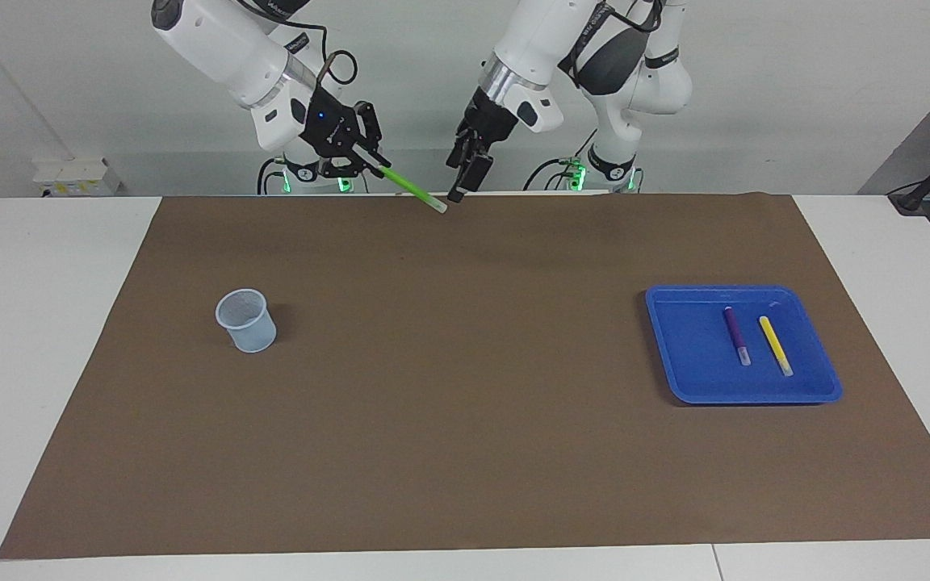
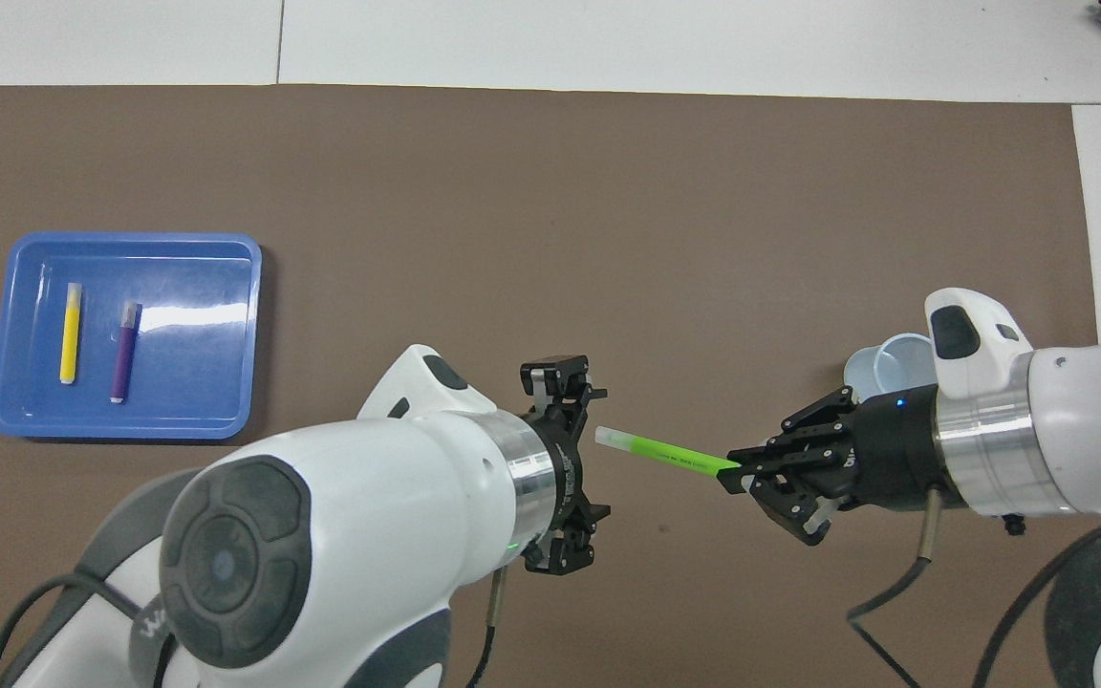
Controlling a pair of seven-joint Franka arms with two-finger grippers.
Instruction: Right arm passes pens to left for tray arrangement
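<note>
Handoff risk: right claw (image 2: 737, 470) pinches only the green pen (image 2: 665, 452) by its very end, so a nudge from the left claw (image 2: 565, 463) could pivot or drop it onto the tabletop (image 1: 465, 403). Left claw wide open, empty, pen tip just at its fingers. Purple pen (image 1: 736, 334) and yellow pen (image 1: 775, 344) lie in the tray (image 1: 679, 347).
</note>
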